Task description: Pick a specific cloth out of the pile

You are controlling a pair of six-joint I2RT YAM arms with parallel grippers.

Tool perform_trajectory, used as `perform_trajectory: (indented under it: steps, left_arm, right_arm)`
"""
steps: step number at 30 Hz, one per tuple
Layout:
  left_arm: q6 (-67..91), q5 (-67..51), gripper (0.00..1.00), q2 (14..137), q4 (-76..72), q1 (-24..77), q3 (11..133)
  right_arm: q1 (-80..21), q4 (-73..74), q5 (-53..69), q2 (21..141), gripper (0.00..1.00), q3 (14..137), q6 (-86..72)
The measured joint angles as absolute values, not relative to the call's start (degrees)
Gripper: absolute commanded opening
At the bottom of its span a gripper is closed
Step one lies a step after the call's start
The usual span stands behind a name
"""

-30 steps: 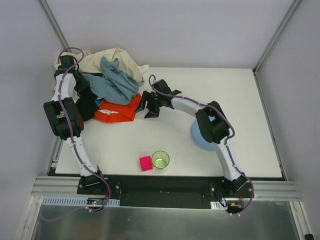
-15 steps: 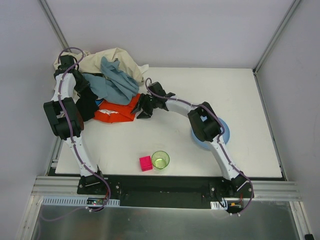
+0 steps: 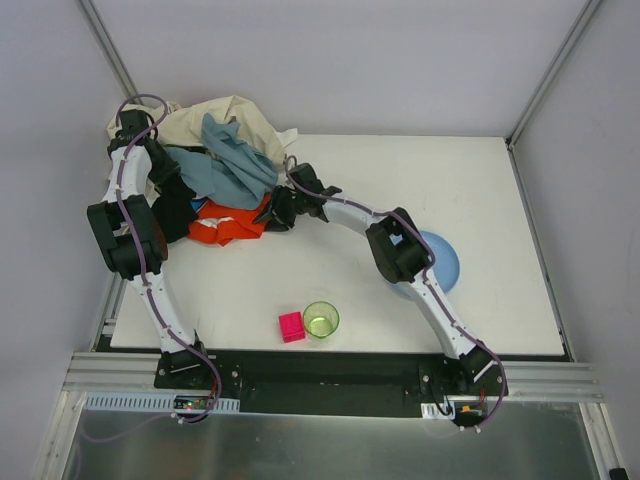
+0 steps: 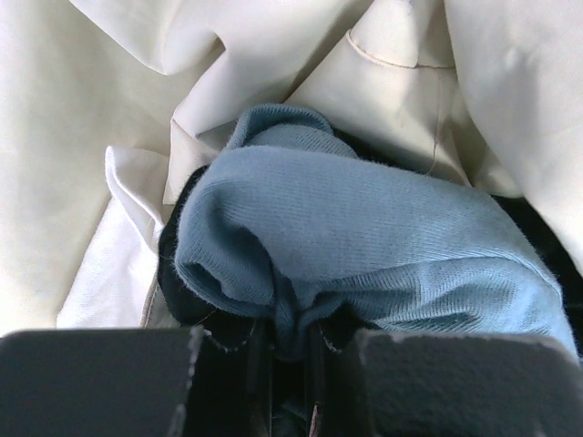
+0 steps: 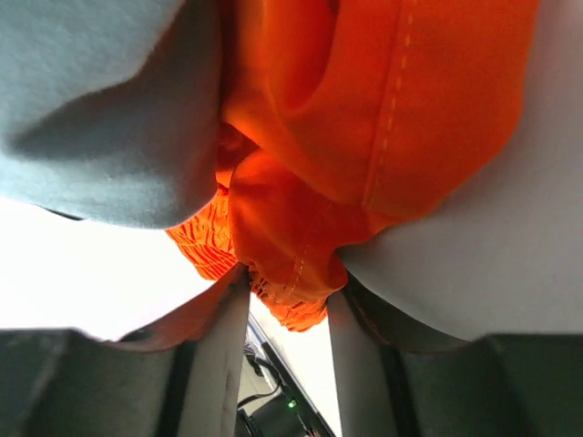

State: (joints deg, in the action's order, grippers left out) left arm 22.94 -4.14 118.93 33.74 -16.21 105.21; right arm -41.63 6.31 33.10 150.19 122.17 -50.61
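The orange-red cloth (image 3: 225, 225) lies at the near edge of the pile (image 3: 235, 115), partly under a grey-blue cloth (image 3: 235, 165). My right gripper (image 3: 272, 210) is at the orange-red cloth's right edge. In the right wrist view its fingers are closing on a bunched, stitched hem of the cloth (image 5: 364, 109), at my right gripper (image 5: 287, 291). My left gripper (image 3: 162, 185) is down in the pile's left side. In the left wrist view my left gripper (image 4: 290, 341) pinches a fold of the grey-blue cloth (image 4: 364, 237) over the beige sheet (image 4: 109, 91).
A blue plate (image 3: 440, 262) sits right of centre, partly under the right arm. A green cup (image 3: 321, 320) and a pink cube (image 3: 291, 327) stand near the front edge. A black cloth (image 3: 175, 215) lies left of the orange one. Frame posts stand at the back corners.
My right gripper moved left onto the orange-red cloth's right edge and narrowed around it, bunching it. The right arm swung left, still partly over the blue plate. The left arm has not moved.
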Motion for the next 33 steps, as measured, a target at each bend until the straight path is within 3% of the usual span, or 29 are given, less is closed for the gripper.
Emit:
perform_trajectory:
  steps: [6,9,20,33]
  left_arm:
    - [22.94,-4.29,0.00,118.93,33.80,-16.21,105.30]
    - [22.94,-4.34,0.00,118.93,33.82,-16.21,105.30]
    - [22.94,-4.45,0.00,118.93,33.91,-16.21,105.32]
    - [23.14,-6.15,0.00,118.93,36.12,-16.12,105.58]
  right_arm:
    - [-41.85,5.39,33.30,151.92,0.08,123.20,-52.62]
    - [-41.91,4.97,33.32,152.18,0.00,123.00,-53.19]
    - [-41.89,2.22,33.19,149.45,0.00,117.86,-51.48]
    - [-40.91,5.87,30.41,135.33,0.00,110.48,-42.04]
